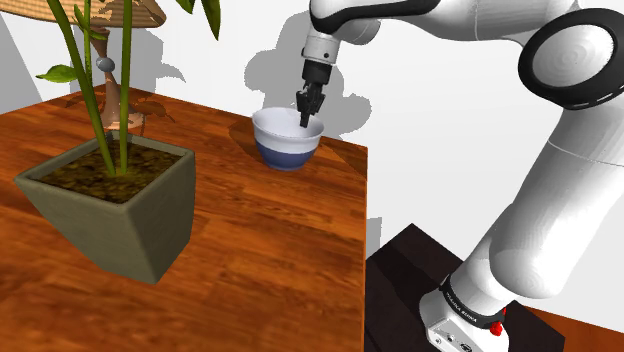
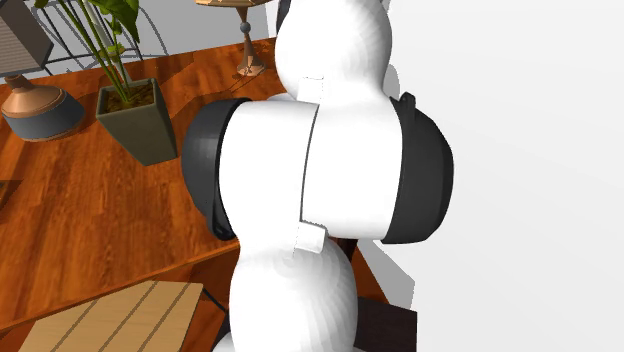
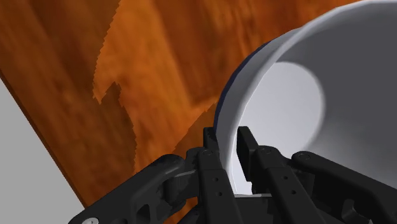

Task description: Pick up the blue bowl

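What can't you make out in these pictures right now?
Second exterior view: the arm covers much of the table.
Shoulder view: the potted plant has its top cut by the upper edge.
Wrist view: the bowl runs off the picture's edge; the gripper covers part of its rim.

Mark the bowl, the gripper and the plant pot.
bowl [image 1: 286, 148]: shoulder view, on its outer wall.
gripper [image 1: 306, 120]: shoulder view, between its fingertips at the bowl's rim.
plant pot [image 1: 95, 215]: shoulder view, on its side wall.
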You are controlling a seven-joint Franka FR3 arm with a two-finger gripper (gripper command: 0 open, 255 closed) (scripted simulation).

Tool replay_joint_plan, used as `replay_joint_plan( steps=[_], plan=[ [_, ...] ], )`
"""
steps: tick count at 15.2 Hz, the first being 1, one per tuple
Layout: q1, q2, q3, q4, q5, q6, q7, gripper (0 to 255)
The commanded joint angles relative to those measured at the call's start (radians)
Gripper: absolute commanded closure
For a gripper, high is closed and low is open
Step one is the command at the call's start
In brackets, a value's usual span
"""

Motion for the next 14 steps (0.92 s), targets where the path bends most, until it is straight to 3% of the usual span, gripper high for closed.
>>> replay_joint_plan(
  steps=[1,14],
  plan=[
    [0.0,0.003,0.0,0.029,0.0,-0.025,0.005,255],
    [-0.004,0.011,-0.001,0.189,-0.002,-0.175,0.031,255]
  ],
)
